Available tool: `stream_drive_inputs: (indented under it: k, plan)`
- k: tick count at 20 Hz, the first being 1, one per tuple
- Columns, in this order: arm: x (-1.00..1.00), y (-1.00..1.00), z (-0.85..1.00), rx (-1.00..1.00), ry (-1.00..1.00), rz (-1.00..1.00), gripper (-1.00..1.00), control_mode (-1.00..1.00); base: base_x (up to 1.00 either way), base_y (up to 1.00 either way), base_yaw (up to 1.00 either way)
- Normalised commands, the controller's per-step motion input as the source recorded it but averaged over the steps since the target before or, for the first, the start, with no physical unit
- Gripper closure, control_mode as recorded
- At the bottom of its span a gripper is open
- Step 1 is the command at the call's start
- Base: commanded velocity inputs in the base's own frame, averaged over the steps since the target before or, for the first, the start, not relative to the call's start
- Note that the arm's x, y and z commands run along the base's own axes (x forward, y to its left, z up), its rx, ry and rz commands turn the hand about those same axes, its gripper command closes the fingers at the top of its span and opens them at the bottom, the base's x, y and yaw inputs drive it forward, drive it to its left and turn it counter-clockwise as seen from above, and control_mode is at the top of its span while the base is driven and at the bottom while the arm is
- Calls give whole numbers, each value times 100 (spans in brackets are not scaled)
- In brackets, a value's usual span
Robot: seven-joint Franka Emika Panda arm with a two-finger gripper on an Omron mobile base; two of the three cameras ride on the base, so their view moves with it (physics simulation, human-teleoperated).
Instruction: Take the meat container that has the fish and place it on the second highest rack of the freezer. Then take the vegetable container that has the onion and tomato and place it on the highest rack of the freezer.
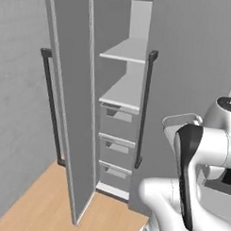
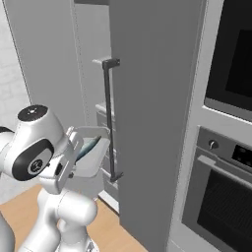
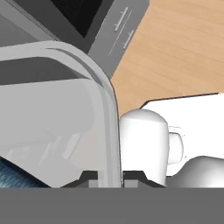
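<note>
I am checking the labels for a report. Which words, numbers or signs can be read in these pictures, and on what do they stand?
No text can be read.
Oven panel: faint marks, too small to read.
Oven knob: no readable sign.
Dark panel: thin lines, too blurred to read.
Freezer and tray: no labels.

A translucent, smooth plastic look is given by the container [image 3: 65, 87]; the floor [image 1: 43, 204] is seen as matt light wood.
</note>
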Motion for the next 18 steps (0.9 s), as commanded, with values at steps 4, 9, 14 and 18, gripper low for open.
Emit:
stream_drive_inputs:
  k: [4,9,14,18]
  plan:
    - [0,0,0,0,0,0,100,100,16,15,-47]
    - [0,0,0,0,0,0,100,100,8,58,-25]
    - [0,0,0,0,0,0,100,100,6,57,-4]
    - [0,0,0,0,0,0,100,100,19,42,-5]
